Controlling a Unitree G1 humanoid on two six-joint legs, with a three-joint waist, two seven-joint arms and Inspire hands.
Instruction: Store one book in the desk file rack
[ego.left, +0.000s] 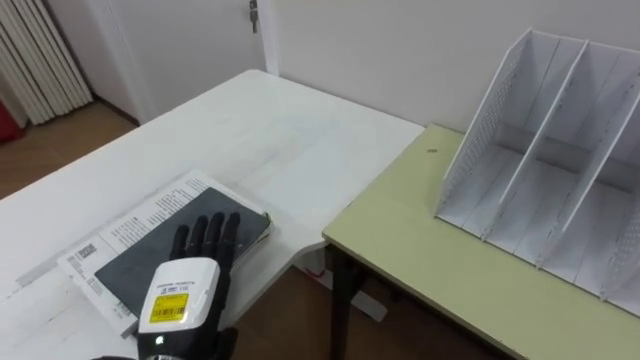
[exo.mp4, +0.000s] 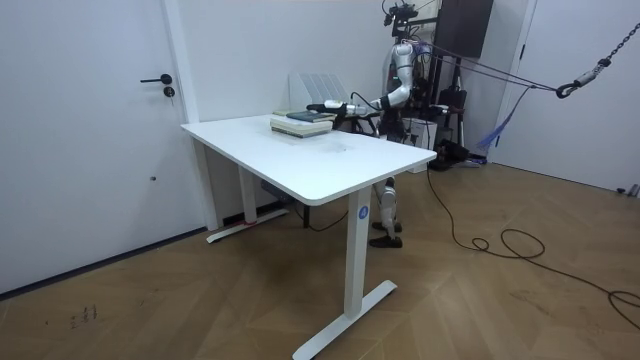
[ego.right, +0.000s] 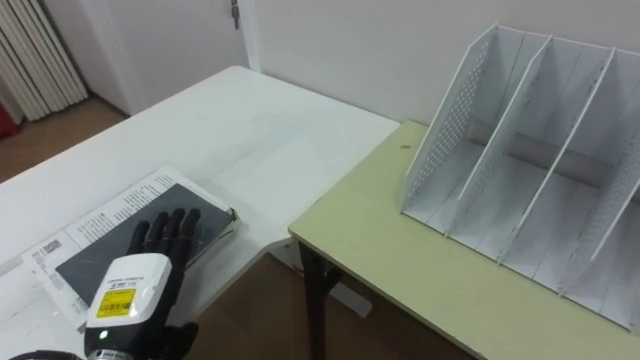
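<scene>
A dark grey book (ego.left: 150, 252) lies on top of a white printed book (ego.left: 140, 215) at the near edge of the white table (ego.left: 250, 130). My left hand (ego.left: 185, 290) rests flat on the dark cover, open, with its black fingers (ego.left: 208, 235) straight and pointing towards the book's far corner. The white file rack (ego.left: 560, 160) stands to the right on the pale green desk (ego.left: 450, 260), its slots empty and open towards me. In the room view I stand behind the table, left hand (exo.mp4: 330, 105) stretched over the books (exo.mp4: 300, 122), with the rack (exo.mp4: 318, 88) beside me.
No gap separates the white table from the green desk. A white wall and a door (ego.left: 200, 40) lie behind the table, and a pale ribbed panel (ego.left: 35, 55) shows at the far left.
</scene>
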